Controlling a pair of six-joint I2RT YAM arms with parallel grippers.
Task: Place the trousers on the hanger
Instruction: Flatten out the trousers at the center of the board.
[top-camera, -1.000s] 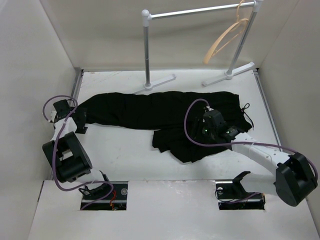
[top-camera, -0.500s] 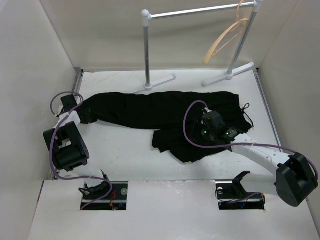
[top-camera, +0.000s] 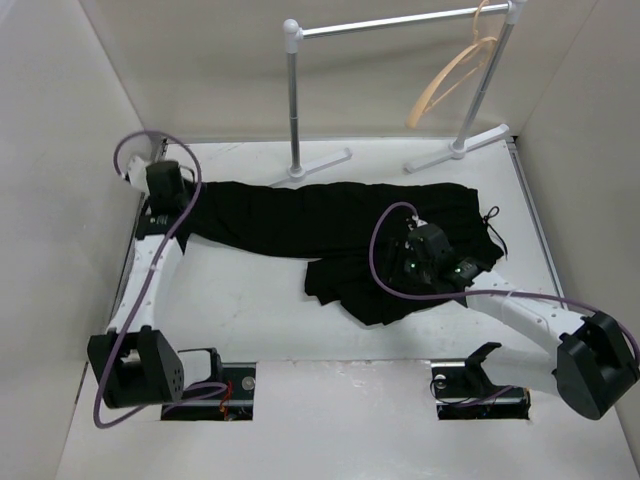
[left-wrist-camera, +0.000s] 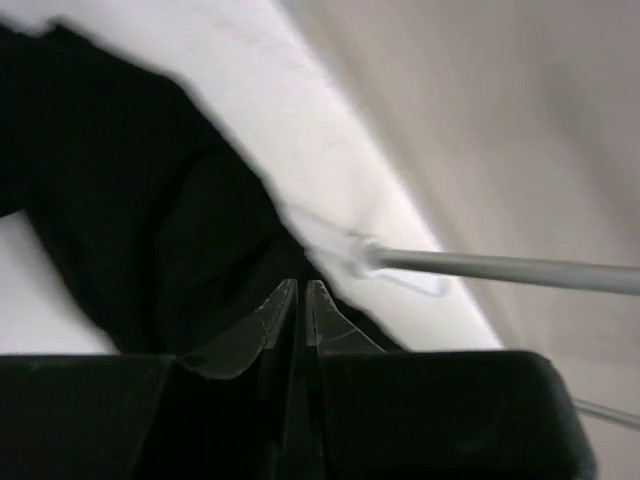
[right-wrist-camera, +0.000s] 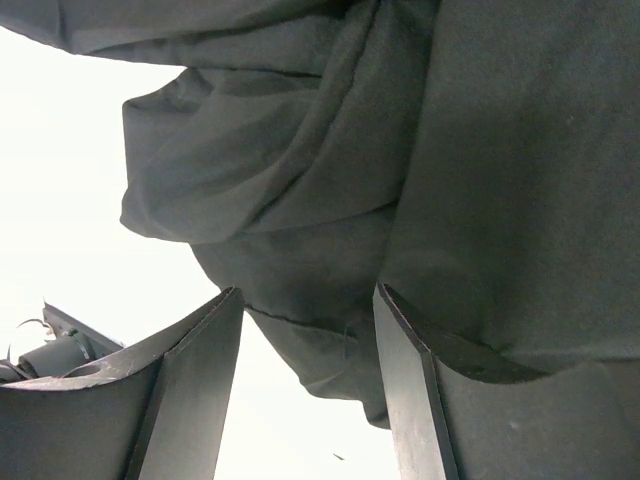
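The black trousers (top-camera: 300, 215) lie spread across the table, one leg reaching far left and the other end bunched near the middle (right-wrist-camera: 300, 170). My left gripper (top-camera: 162, 202) sits at the far-left leg end; in the left wrist view its fingertips (left-wrist-camera: 300, 287) are pressed together, with the dark cloth (left-wrist-camera: 150, 230) bunching right at them. My right gripper (top-camera: 398, 268) hovers low over the bunched folds, its fingers (right-wrist-camera: 205, 340) wide apart and holding nothing. The tan wooden hanger (top-camera: 450, 80) hangs from the rack's bar at the back right.
The white-and-silver pole rack (top-camera: 400, 22) stands at the back, its feet (top-camera: 320, 165) just behind the trousers. White walls (top-camera: 60, 150) close in left, right and behind. A rack pole (left-wrist-camera: 500, 270) crosses the left wrist view.
The left gripper closed at the leg end, and its arm stretched out from a folded pose along the left wall. The right arm barely moved.
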